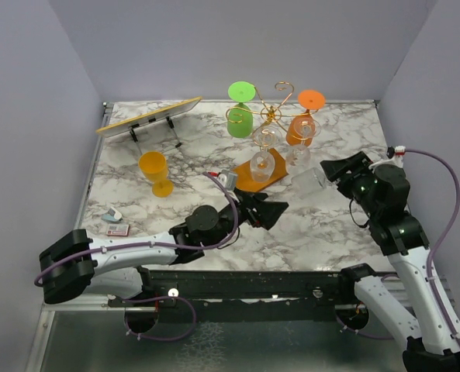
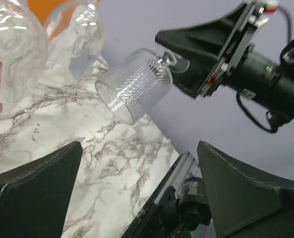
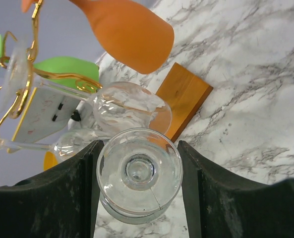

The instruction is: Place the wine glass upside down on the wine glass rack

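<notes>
Top view: a marbled surface (image 1: 319, 225) takes up the middle of the frame. At upper centre stands the wine glass rack (image 1: 270, 115), gold wire on an orange-brown base (image 1: 253, 177). A green glass (image 1: 240, 120) and an orange glass (image 1: 299, 128) hang from it bowl-down, with clear glasses (image 1: 265, 139) lower on its arms. Right of centre, the right end effector (image 1: 332, 172) grips a clear wine glass (image 1: 310, 178), which sits just right of the rack's base and is not on the rack. At lower centre the left end effector (image 1: 270, 208) is spread wide with nothing in it. A yellow glass (image 1: 155, 172) stands upright at left, below a tilted board (image 1: 148, 116).

Left wrist view: the wine glass, ribbed, hangs tilted at upper centre, mouth aimed down-left, lifted off the surface. The right arm's fingers (image 2: 186, 44) clamp its stem end. The left arm's own fingers (image 2: 32, 198) frame the bottom corners, well apart.

Right wrist view: the round foot of the wine glass faces the camera at lower centre, pinched between two dark fingers (image 3: 67, 198). The rack's base lies just above it, and the hung glasses are at upper left.
</notes>
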`<state>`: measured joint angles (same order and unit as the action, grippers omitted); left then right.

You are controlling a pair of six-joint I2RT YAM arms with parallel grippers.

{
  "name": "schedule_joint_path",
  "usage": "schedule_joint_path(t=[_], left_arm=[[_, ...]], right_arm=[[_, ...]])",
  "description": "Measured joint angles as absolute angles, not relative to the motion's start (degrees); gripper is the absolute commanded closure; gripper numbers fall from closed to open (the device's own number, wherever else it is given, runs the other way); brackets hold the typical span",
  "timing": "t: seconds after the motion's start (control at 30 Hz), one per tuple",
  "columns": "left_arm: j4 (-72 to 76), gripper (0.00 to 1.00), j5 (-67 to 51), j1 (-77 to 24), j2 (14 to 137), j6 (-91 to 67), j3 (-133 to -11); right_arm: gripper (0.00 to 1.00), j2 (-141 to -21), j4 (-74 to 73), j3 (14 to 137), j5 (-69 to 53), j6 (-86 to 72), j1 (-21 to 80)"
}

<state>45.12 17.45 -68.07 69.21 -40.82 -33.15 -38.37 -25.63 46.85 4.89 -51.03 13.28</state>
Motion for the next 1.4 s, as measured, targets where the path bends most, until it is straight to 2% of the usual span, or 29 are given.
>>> schedule_joint_path(t=[0.33, 0.7, 0.97, 1.13, 1.37, 1.4], left_arm=[[32.0, 0.01, 6.5, -67.5, 69.2, -28.7, -43.2], [25.3, 0.01, -1.5, -67.5, 70.6, -21.3, -48.4], [23.9, 0.01, -5.4, -67.5, 75.9, -22.8, -55.5], [23.7, 0.09, -8.6, -67.4, 80.4, -25.0, -58.3], [22.5, 0.1, -11.1, -67.5, 82.5, -26.8, -58.7], [22.5, 0.13, -11.1, -67.5, 82.5, -26.8, -58.7]], right_arm=[[0.91, -39.0, -28.3, 56.5, -1.9, -33.2, 13.3], [0.91, -41.1, -35.6, 66.7, -17.9, -18.0, 13.3], [0.91, -41.5, -37.0, 66.9, -26.3, -15.2, 13.3], [0.92, -41.5, -36.9, 66.9, -30.2, -14.9, 13.3], [0.93, -41.2, -36.2, 66.6, -32.5, -14.9, 13.3], [0.93, -41.2, -36.1, 66.5, -32.8, -14.9, 13.3]])
